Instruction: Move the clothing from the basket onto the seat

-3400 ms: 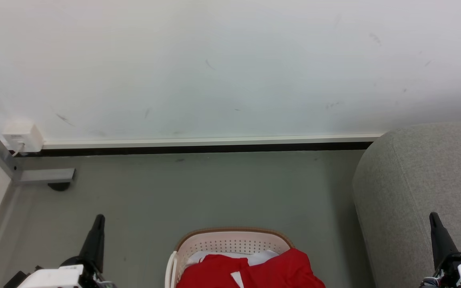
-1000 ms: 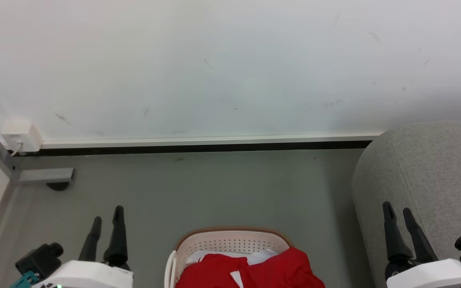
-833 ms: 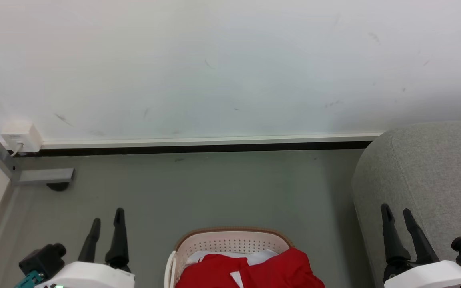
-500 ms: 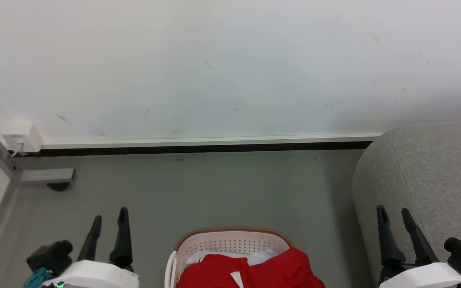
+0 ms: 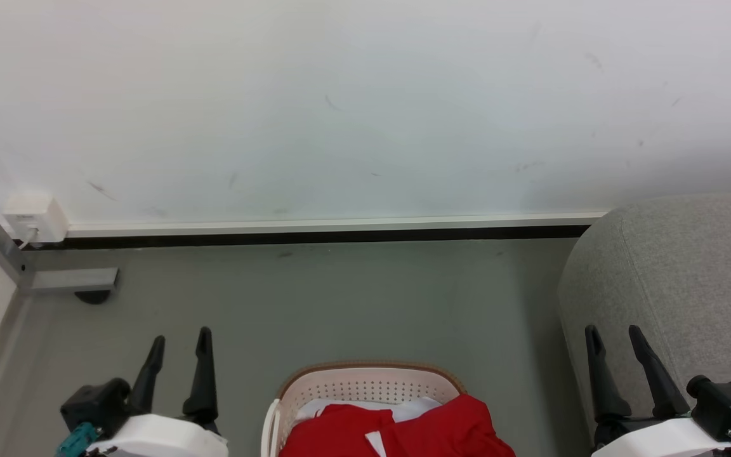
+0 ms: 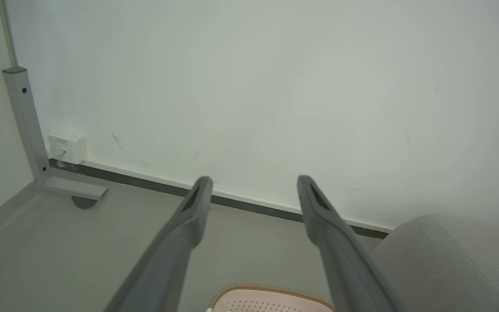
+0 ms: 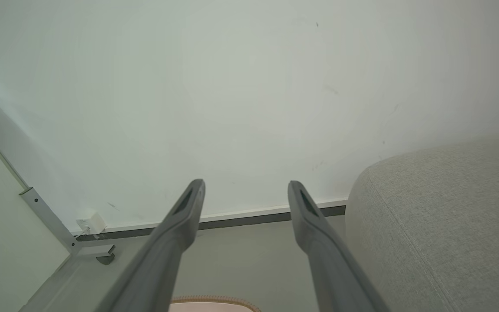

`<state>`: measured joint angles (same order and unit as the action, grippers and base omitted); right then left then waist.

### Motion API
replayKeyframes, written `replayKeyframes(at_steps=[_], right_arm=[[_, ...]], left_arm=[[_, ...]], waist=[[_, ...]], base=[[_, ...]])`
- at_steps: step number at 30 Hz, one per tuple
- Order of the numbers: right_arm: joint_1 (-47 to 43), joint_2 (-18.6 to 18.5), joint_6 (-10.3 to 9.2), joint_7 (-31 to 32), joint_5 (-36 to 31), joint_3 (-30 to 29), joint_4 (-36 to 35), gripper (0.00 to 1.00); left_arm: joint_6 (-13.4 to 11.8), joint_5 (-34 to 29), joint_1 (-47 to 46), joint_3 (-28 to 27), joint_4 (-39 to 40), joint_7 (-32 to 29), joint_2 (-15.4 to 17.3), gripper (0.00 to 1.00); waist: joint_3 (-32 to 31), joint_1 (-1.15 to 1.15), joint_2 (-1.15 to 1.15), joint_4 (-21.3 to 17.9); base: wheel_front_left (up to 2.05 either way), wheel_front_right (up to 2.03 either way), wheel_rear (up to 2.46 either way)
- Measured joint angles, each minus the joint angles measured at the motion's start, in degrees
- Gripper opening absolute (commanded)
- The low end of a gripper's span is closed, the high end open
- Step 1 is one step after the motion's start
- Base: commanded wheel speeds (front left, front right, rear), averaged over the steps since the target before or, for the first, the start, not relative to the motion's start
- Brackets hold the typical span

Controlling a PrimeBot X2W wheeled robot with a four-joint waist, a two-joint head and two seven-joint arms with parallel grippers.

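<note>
The cream-white basket (image 5: 365,383) with a brown rim stands on the floor at the bottom middle of the head view, holding red clothing (image 5: 403,431) over a white piece. The light grey seat (image 5: 683,279) rises at the right. My left gripper (image 5: 181,339) hangs open left of the basket, nothing between its fingers. Open too, my right gripper (image 5: 613,335) stands at the seat's near left edge. The left wrist view shows the basket rim (image 6: 271,290) below the open left gripper (image 6: 254,182), with the seat (image 6: 444,260) at the right. The right wrist view shows the right gripper (image 7: 245,185) open beside the seat (image 7: 440,216).
A white wall with a dark baseboard (image 5: 315,236) closes the far side. A white socket box (image 5: 34,217) and a grey metal post foot (image 5: 70,279) sit at the far left corner. Grey floor (image 5: 340,304) lies between the basket and the wall.
Both grippers have turned so that two fingers show, and both have drifted inward toward the basket. The basket, the clothing and the seat have stayed put.
</note>
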<state>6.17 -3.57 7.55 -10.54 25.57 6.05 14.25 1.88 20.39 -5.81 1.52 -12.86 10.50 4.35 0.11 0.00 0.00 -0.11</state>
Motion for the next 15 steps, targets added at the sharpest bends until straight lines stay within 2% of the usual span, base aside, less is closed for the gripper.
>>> replayKeyframes(at_steps=[15], right_arm=[[0.44,0.21,0.00,-1.82,-5.67,0.88,-0.54,1.00]], left_arm=[[-0.01,-7.48,-0.25,0.24,0.03,1.71,0.00,1.00]], waist=[[-0.06,0.00,0.00,-0.27]], base=[[0.00,0.00,0.00]])
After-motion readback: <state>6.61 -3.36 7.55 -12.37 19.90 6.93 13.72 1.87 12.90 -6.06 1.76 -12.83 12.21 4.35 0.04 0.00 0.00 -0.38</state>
